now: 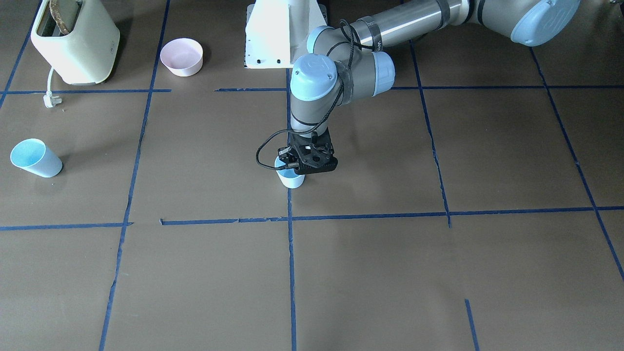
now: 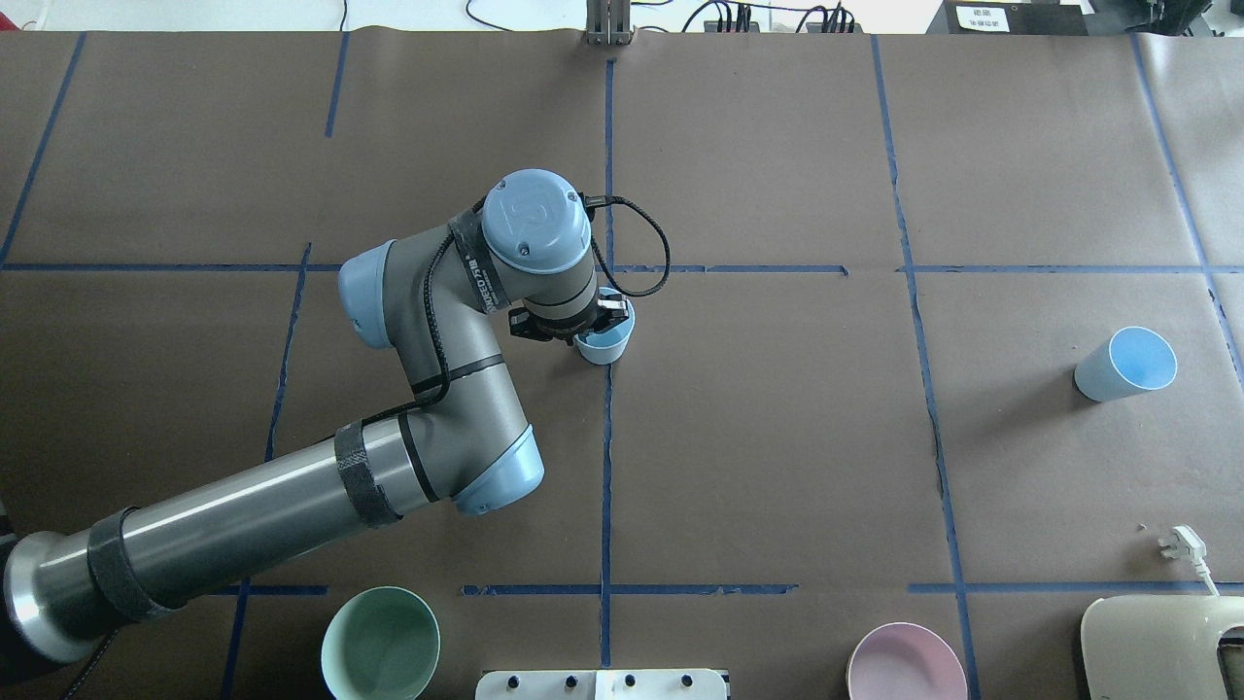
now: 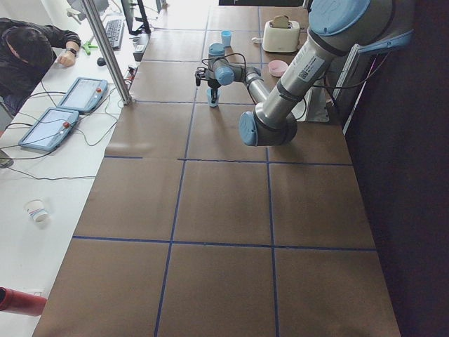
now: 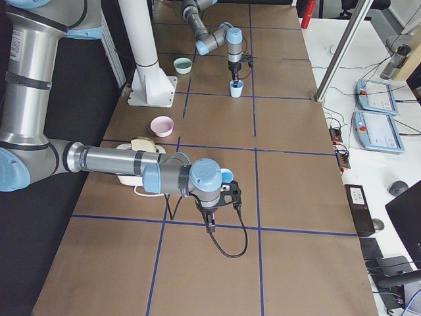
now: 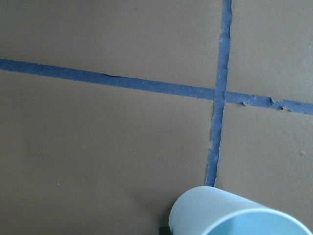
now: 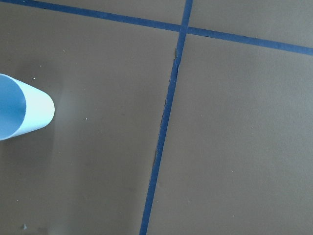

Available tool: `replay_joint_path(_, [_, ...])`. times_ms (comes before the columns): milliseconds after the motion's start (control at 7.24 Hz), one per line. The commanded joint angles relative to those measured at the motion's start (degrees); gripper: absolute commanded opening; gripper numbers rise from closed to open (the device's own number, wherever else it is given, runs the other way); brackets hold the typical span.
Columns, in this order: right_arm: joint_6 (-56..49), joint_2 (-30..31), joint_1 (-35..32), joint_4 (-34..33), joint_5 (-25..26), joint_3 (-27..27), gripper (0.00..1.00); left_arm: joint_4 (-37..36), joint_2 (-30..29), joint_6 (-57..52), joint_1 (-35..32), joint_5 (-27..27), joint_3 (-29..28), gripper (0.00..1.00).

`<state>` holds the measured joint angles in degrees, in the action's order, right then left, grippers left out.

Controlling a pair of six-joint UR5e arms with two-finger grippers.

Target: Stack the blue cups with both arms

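One blue cup (image 1: 291, 180) stands upright at the table's middle on a blue tape line; it also shows in the overhead view (image 2: 604, 340). My left gripper (image 1: 308, 159) comes straight down on its rim and looks shut on the cup wall. The left wrist view shows that cup (image 5: 234, 213) at its bottom edge. The second blue cup (image 2: 1125, 365) stands alone at the robot's right side, also in the front view (image 1: 36, 157). My right gripper (image 4: 208, 212) shows only in the exterior right view, just beside that cup (image 4: 225, 175); I cannot tell whether it is open or shut.
A cream toaster (image 1: 73, 39) with its loose plug (image 1: 50, 100) sits near the pink bowl (image 1: 182, 57). A mint-green bowl (image 2: 379, 644) is near the left arm's base side. The white pedestal (image 1: 278, 34) stands at the table's robot edge.
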<state>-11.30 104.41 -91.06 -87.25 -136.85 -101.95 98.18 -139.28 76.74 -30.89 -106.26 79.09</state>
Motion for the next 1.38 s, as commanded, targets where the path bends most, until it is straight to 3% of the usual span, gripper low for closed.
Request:
replay_joint_path(0, [-0.04, 0.00, 0.00, 0.06, -0.08, 0.00, 1.00, -0.10, 0.41, -0.10, -0.05, 0.09, 1.40, 1.00])
replay_joint_path(138, [-0.04, -0.09, 0.00, 0.06, -0.08, -0.09, 1.00, -1.23, 1.63, -1.14, -0.22, -0.08, 4.98, 1.00])
replay_joint_path(414, [0.05, -0.35, 0.00, 1.37, 0.01, -0.35, 1.00, -8.23, 8.90, -11.12, -5.82, -7.16, 16.56, 1.00])
replay_joint_path(829, [0.40, -1.31, 0.00, 2.61, -0.26, -1.22, 1.00, -11.35, 25.14, -31.57, -16.62, -14.04, 29.86, 1.00])
replay_joint_path(1105, [4.76, -2.37, 0.09, 2.61, -0.26, -2.37, 1.00, -10.56, 37.01, -51.06, -29.17, -23.94, 31.30, 1.00])
replay_joint_path(1243, [10.63, -3.68, 1.31, 2.61, -0.26, -2.46, 1.00, -11.08, 40.98, -62.04, -36.71, -26.25, 30.60, 1.00])
